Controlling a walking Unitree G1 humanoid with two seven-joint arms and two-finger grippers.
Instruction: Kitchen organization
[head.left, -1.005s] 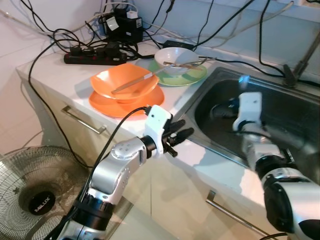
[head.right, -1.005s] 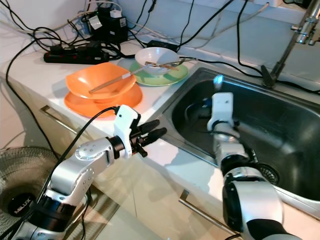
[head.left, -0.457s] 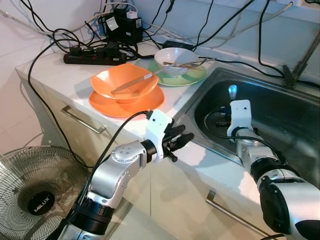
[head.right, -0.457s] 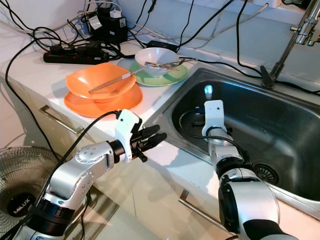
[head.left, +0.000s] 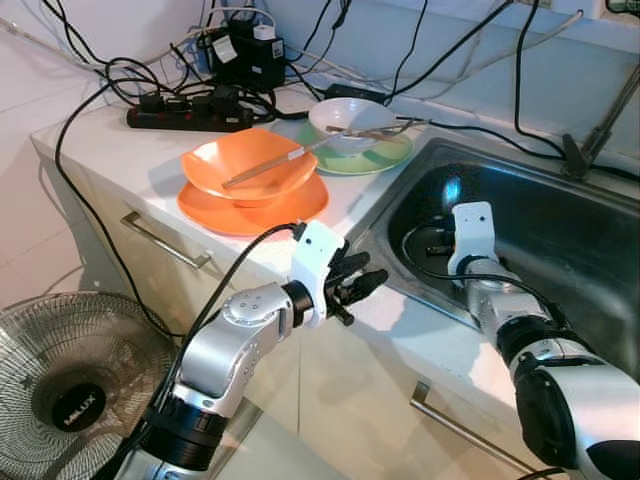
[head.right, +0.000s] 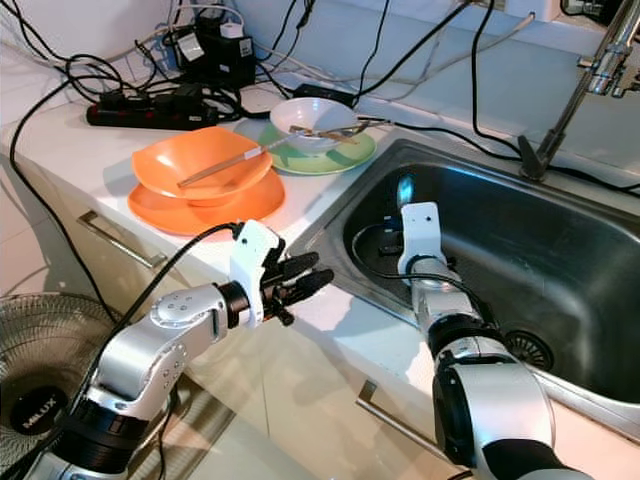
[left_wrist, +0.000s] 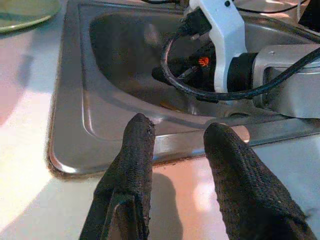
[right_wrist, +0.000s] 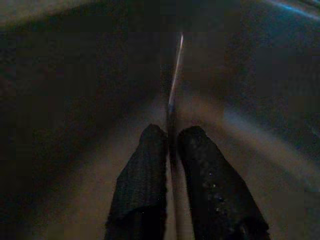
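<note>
My right gripper (head.right: 388, 240) is down inside the steel sink (head.left: 560, 215), near its left wall. In the dark right wrist view its fingers (right_wrist: 200, 165) are nearly shut with nothing between them. My left gripper (head.left: 365, 283) hovers open over the white counter edge at the sink's front left corner, with nothing between its fingers (left_wrist: 135, 150). On the counter an orange bowl (head.left: 250, 165) holding a long utensil (head.left: 270, 165) sits on an orange plate (head.left: 215, 212). Behind it a white bowl (head.left: 350, 115) with utensils rests on a green plate (head.left: 385, 155).
A black power strip (head.left: 190, 115) and tangled cables lie at the back of the counter. The faucet (head.right: 570, 90) stands behind the sink and a drain (head.right: 525, 345) sits in its floor. A floor fan (head.left: 70, 390) stands at lower left, beside the drawer handle (head.left: 165, 240).
My right arm has slid left and lower inside the sink, toward its left wall. The left gripper has stayed where it was, open.
</note>
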